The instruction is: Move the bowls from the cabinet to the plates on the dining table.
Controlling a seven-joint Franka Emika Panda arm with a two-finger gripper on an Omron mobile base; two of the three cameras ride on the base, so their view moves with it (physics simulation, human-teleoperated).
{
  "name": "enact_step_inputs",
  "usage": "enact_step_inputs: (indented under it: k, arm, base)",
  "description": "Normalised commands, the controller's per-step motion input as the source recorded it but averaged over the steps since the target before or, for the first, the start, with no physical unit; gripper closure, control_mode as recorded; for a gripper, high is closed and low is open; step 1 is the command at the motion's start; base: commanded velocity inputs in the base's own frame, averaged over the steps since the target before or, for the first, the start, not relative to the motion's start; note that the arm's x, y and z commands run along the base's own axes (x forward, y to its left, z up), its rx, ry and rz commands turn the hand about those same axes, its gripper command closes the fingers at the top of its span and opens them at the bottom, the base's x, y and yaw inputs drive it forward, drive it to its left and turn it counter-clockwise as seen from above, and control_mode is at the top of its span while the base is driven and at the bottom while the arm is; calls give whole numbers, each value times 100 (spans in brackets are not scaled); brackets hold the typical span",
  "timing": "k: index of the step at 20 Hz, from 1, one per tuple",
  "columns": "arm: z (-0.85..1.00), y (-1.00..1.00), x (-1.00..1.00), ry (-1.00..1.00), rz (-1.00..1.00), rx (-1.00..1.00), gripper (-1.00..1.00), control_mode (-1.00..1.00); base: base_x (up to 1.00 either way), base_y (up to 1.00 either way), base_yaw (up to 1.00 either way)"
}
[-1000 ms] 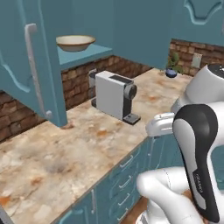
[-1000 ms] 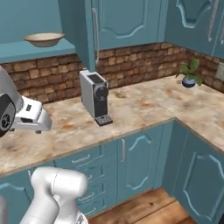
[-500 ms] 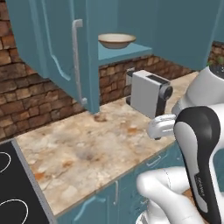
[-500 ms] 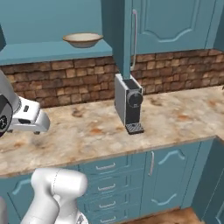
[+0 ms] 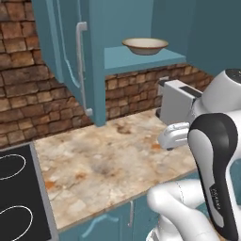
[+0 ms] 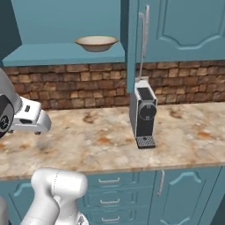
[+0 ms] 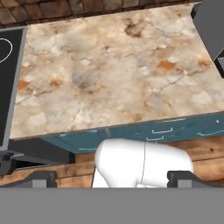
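Note:
One bowl (image 5: 145,45) (image 6: 96,42), cream inside with a tan rim, sits on the teal shelf of the open cabinet (image 5: 141,60) (image 6: 61,55). The cabinet door (image 5: 70,56) stands swung out, its silver bar handle (image 6: 143,39) facing me. My gripper (image 7: 113,178) is open and holds nothing. Its fingertips (image 7: 43,178) stand wide apart, and it hangs low over the counter's front edge, well below and in front of the bowl. The white hand (image 5: 173,136) (image 6: 30,118) shows in both base views. The plates and the dining table are out of view.
A grey coffee machine (image 5: 176,101) (image 6: 144,113) (image 7: 210,26) stands on the marble counter (image 5: 108,160) (image 6: 88,140) (image 7: 109,74) under the shelf. A black cooktop (image 5: 19,193) (image 7: 6,78) ends the counter at the left. Brick wall behind, teal drawers (image 6: 110,197) below.
The whole picture has shifted, so the base has driven. The cabinet, bowl and coffee machine now sit further right in both base views, and the cooktop has come into the left one. The gripper stays open.

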Motion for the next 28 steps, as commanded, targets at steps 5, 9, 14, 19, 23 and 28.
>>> enact_step_inputs:
  k: [5,9,14,19,23,28]
  arm:
    - [0,0,0,0,0,0,-100,100]
    - [0,0,0,0,0,0,-100,100]
    - [0,0,0,0,0,0,-100,100]
    - [0,0,0,0,0,0,-100,100]
    - [0,0,0,0,0,0,-100,100]
    - [0,0,0,0,0,0,-100,100]
  base:
    - [60,-66,6]
    - [53,-57,1]
    - [100,-17,14]
    - [100,-66,19]
    - [58,-78,6]
    - [100,-28,5]
